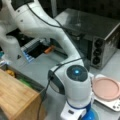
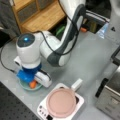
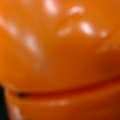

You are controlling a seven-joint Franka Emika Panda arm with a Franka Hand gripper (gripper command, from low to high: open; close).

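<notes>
gripper (image 2: 32, 83) down in teal bowl (image 2: 25, 87), on an orange item (image 2: 32, 84).
bowl at 9 o'clock of pink pan (image 2: 61, 102); jaw state: can't tell. risk: item slips, or bowl drags w/ arm.

Lab kitchen mock-up: toaster oven (image 1: 100, 37), hotplate (image 2: 61, 105), perforated bench (image 2: 10, 107).

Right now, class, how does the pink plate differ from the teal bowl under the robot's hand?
The pink plate is wide, flat and bare; the teal bowl is smaller, deeper and holds an orange object. The plate rests on a white hotplate, the bowl on the table. The hand hangs over the bowl only. Both are round.
</notes>
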